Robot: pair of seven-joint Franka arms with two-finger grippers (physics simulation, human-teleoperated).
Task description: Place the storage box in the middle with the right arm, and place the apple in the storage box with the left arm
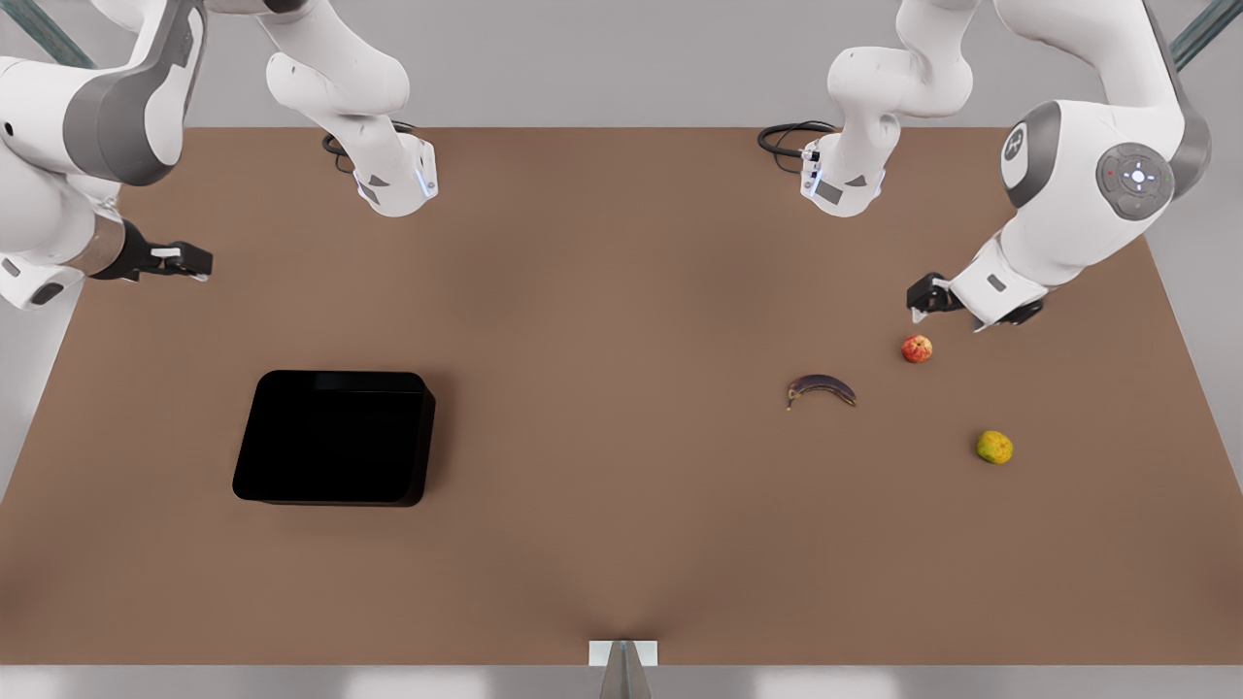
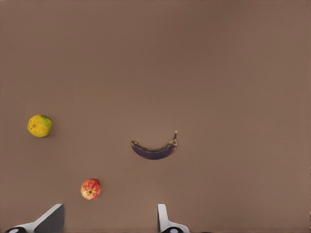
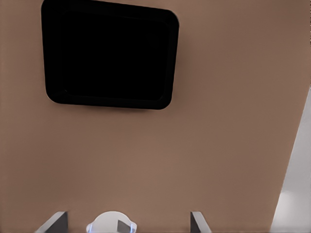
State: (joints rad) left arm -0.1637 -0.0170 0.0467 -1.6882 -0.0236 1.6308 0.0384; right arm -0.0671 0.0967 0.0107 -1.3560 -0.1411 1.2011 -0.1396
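Note:
The storage box (image 1: 335, 437), a shallow glossy black bin, lies empty on the brown table toward the front view's left; it also lies below the right wrist camera (image 3: 109, 53). The small red apple (image 1: 917, 349) (image 2: 91, 189) rests on the table at the front view's right. My left gripper (image 1: 919, 311) (image 2: 108, 221) hovers open just behind the apple, apart from it. Well behind the box, at the table's left edge in the front view, my right gripper (image 1: 186, 260) (image 3: 127, 222) hangs open with nothing in it.
A dark purple banana (image 1: 822, 389) (image 2: 154, 149) lies beside the apple toward the table's middle. A yellow-green lumpy fruit (image 1: 994, 447) (image 2: 40, 125) sits nearer the front edge. Two arm bases (image 1: 393, 180) (image 1: 843, 184) with cables stand at the table's back.

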